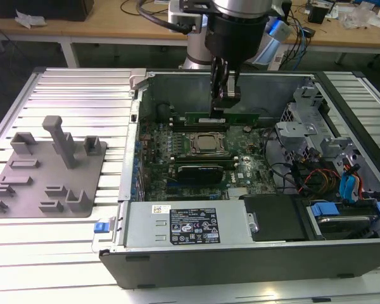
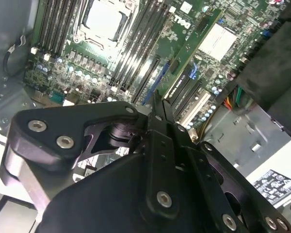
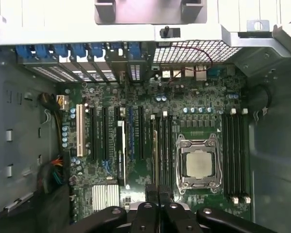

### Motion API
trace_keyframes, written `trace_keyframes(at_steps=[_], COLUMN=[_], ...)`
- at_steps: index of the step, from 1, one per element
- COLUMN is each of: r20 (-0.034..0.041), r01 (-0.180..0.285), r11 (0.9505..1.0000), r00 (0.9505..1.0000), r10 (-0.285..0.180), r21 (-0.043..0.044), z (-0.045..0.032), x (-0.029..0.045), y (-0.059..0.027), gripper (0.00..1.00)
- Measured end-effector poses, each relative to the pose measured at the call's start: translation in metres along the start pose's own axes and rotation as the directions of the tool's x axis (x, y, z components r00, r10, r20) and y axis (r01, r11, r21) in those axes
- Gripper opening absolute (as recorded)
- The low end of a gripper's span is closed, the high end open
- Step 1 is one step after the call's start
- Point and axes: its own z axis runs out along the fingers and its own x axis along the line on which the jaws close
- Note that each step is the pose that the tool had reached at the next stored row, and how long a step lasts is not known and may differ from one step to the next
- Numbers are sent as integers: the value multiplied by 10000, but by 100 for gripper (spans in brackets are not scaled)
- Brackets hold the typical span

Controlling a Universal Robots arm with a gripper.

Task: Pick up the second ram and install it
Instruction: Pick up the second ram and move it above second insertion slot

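The second ram (image 1: 240, 118) is a long, thin green stick standing on edge over the memory slots behind the silver CPU (image 1: 207, 144), inside the open computer case. My gripper (image 1: 219, 111) reaches straight down from above with its fingers shut on the stick's upper edge, left of its middle. In the second wrist view the shut gripper (image 2: 156, 99) has the green stick (image 2: 199, 39) running away from its tips. In the first wrist view the gripper (image 3: 158, 191) sits over the slots beside the CPU (image 3: 199, 162). Whether the stick is seated in a slot, I cannot tell.
A black expansion card (image 1: 199, 171) lies in front of the CPU. The power supply (image 1: 187, 225) fills the case's near side. Drive cages and cables (image 1: 329, 164) crowd the exterior view's right. A grey fixture plate (image 1: 47, 171) with empty holders lies left of the case.
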Motion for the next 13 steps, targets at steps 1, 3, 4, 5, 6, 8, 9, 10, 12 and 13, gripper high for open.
trace_keyframes(at_steps=[1, 3, 4, 5, 6, 8, 9, 10, 12, 13], r20=[-1, -5, -7, -6, -6, -10, -10, -9, -9, -10], r01=[0, 0, 0, 0, 0, 0, -1, 0, 1, 0], r11=[10000, 10000, 10000, 10000, 10000, 10000, 10000, 10000, 10000, 10000], r00=[10000, 10000, 10000, 10000, 10000, 10000, 10000, 10000, 10000, 10000], r10=[0, 0, 0, 0, 0, 0, 1, 0, -1, 0], r21=[0, -2, -3, -3, -3, -4, -3, -3, -3, -3], z=[19, 55, 74, 90, 108, 136, 158, 179, 231, 249], x=[-7, -22, -29, -34, -40, -55, -71, -92, -159, -183], y=[2, 7, 9, 10, 13, 18, 24, 29, 49, 56], gripper=[9, 9, 9, 9, 9, 9, 9, 9, 9, 9])
